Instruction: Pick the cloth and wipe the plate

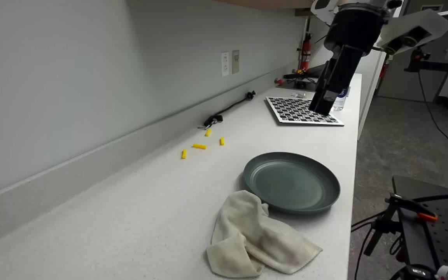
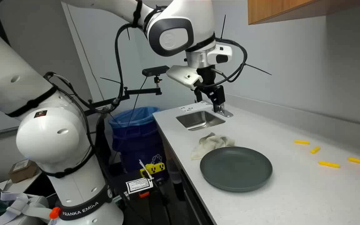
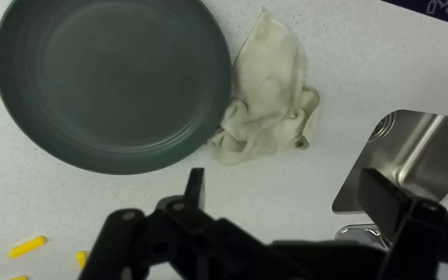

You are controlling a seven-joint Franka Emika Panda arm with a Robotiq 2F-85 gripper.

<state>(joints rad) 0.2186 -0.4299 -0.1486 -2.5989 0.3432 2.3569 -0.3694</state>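
Cloth [image 3: 269, 91] beside plate [image 3: 119, 83], fingers [image 3: 381, 198] apart, checkerboard [image 1: 296, 111] only in an exterior view

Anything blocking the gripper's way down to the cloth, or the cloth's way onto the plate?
Nothing visible stands between the open gripper and the cloth. It lies right beside the plate with nothing between them; only the plate's raised rim may need clearing. The yellow pieces lie off that path.

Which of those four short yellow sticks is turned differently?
The short yellow stick lying crosswise in an exterior view; the other three run roughly up-and-down there.
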